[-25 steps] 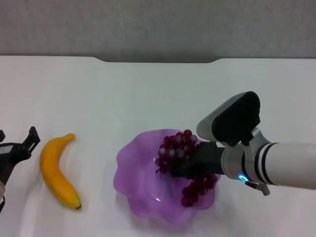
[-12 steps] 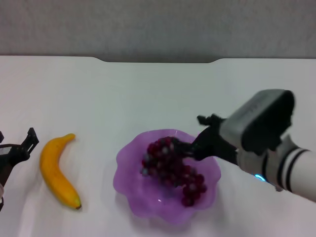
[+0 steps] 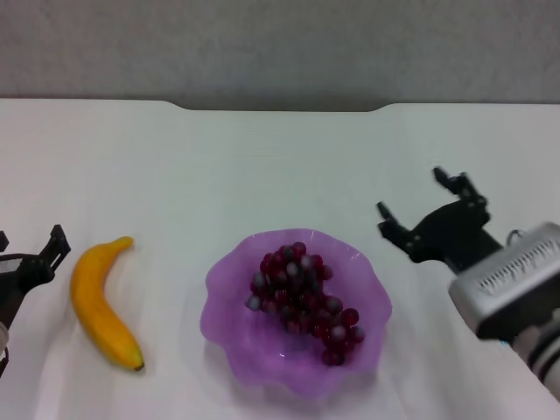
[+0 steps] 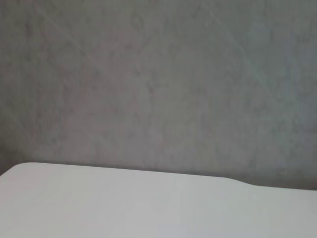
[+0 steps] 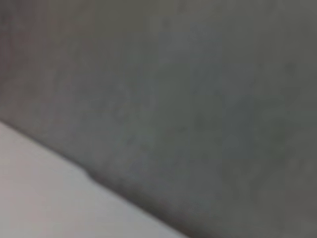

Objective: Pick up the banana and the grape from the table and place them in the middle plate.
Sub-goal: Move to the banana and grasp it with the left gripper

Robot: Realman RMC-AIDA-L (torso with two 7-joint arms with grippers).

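Resting inside the translucent purple plastic plate with the scalloped flower-shaped rim [image 3: 229, 302], at lower centre of the head view, the long bunch of dark red-purple grapes, some frosted grey [image 3: 302, 300], lies diagonally across the bowl and within the rim. That half of the task reads as done.

The right gripper [image 3: 430, 208] stands at centre right of the head view, beside the plate's right rim and clear of it. Its black fingers are spread wide with nothing between them; it touches neither grapes nor plate.

The single curved yellow-orange banana with a dark tip [image 3: 98, 303] lies on the plain white smooth tabletop [image 3: 262, 166] at lower left of the head view, well apart from the plate's left rim, its dark tip toward the lower edge of the frame.

The left gripper [image 3: 31, 262] sits at the far left edge of the head view, just beside the banana but not touching it. Only part of it shows, but it is spread open.

Both wrist views show only the grey wall and a strip of tabletop.

Judgement: the step in hand is the banana pick. The next move calls for the left gripper to close across the banana's mid-length and carry it to the plate, setting it beside the grapes without pushing them over the rim.
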